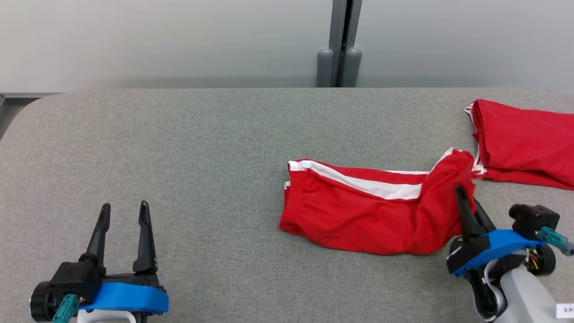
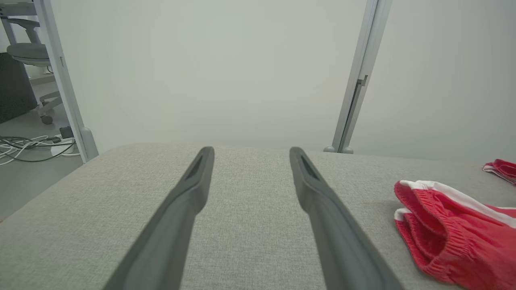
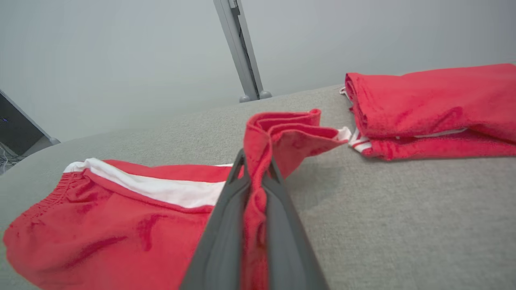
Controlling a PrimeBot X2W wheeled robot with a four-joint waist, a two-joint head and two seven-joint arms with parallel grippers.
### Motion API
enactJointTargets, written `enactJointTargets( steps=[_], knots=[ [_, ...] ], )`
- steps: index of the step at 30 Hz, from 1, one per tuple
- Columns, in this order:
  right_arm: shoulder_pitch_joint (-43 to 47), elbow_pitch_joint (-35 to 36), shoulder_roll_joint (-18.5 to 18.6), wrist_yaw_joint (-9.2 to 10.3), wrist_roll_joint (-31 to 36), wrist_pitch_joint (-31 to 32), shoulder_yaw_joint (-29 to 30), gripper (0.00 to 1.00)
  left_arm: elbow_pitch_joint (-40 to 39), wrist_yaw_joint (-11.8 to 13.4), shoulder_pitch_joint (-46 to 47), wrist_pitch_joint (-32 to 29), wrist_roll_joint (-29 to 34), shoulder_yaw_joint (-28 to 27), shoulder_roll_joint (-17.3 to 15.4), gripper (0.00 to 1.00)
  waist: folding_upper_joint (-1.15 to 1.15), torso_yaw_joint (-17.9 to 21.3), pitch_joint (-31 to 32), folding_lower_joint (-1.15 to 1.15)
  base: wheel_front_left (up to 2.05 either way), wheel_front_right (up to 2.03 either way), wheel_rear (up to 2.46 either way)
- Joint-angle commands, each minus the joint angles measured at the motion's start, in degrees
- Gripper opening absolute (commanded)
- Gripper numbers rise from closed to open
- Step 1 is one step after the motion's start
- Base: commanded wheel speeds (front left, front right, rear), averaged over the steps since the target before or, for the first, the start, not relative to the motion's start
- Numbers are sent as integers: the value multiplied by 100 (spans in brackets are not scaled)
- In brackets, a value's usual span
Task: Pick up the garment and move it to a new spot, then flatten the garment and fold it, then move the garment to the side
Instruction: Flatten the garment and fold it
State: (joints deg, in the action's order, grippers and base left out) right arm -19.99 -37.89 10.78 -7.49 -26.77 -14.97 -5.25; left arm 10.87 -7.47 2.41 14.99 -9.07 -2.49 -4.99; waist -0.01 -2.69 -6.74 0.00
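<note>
Surveying the bench (image 1: 179,148), found right gripper (image 3: 256,161) at near right, clamped shut on a raised ridge of red cloth at the right-hand end of the garment (image 1: 358,211), red shorts with a white side stripe.

Logged the garment lying right of centre, waistband end to the left and flat on the surface, leg end to the right and bunched upward into the pinch. Judged the pinch taken at an end rather than mid-body to fold the leg end over toward the waistband.

Recorded left gripper (image 1: 125,205) at near left, jaws spread wide, holding nothing, well apart from the garment. Probably parked there to keep out of the way, or to wait for a second corner.

Spotted a second red piece (image 1: 524,143) folded at far right, its near-left corner just beside the pinched leg end. Could not tell whether touching or apart. Took it for one already set aside, hence its place by the bench edge.

Assessed task at folding step: leg end lifted, waistband end still on the bench. Flagged risk of snagging the second red piece during a lift or drag.
</note>
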Motion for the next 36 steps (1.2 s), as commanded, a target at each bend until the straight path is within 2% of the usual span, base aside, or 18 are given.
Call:
enactJointTargets(
  steps=[1, 9, 15, 19, 30, 31, 32, 33, 34, 36],
  knots=[
    [-92, 133, -28, -1, 36, -28, -67, 0, -5, -5, -20, 25, -19, 9, -27, 100, 1, -11, 11, 0, 0, 0, 0],
    [-378, 781, -179, -1, 132, 32, -750, 0, -7, -5, -36, 25, -4, 58, 23, 100, 1, -129, 70, 0, 0, 0, 0],
    [-635, 874, -388, -2, 111, 195, -1283, 0, 20, -5, -20, 26, -35, 140, 37, 100, 1, -310, 55, 0, 0, 0, 0],
    [-732, 670, -521, -1, 52, 237, -1576, 0, 28, -5, 37, 25, -49, 181, 48, 100, 1, -464, 5, 0, 0, 0, 0],
    [-923, -469, -761, -1, -131, 66, -2233, 0, 82, -5, 151, 25, -102, 271, 78, 100, 1, -776, -175, 0, 0, 0, 0],
    [-941, -535, -767, -1, -167, 47, -2268, 8, 83, -5, 153, 25, -105, 272, 80, 100, 1, -783, -181, 0, 0, 0, 0],
    [-949, -579, -776, -1, -211, 22, -2322, 40, 83, -5, 151, 26, -105, 269, 83, 100, 1, -784, -187, 0, 0, 0, 0],
    [-944, -588, -786, -2, -257, 14, -2416, 94, 83, -5, 152, 25, -102, 267, 90, 100, 1, -780, -194, 0, 0, 0, 0],
    [-947, -593, -788, -1, -299, 4, -2505, 100, 91, -5, 159, 25, -103, 257, 93, 100, 1, -772, -198, 0, 0, 0, 0],
    [-944, -548, -781, -1, -381, -16, -2665, 100, 107, -5, 173, 26, -102, 244, 94, 100, 1, -747, -191, 0, 0, 0, 0]
  ],
)
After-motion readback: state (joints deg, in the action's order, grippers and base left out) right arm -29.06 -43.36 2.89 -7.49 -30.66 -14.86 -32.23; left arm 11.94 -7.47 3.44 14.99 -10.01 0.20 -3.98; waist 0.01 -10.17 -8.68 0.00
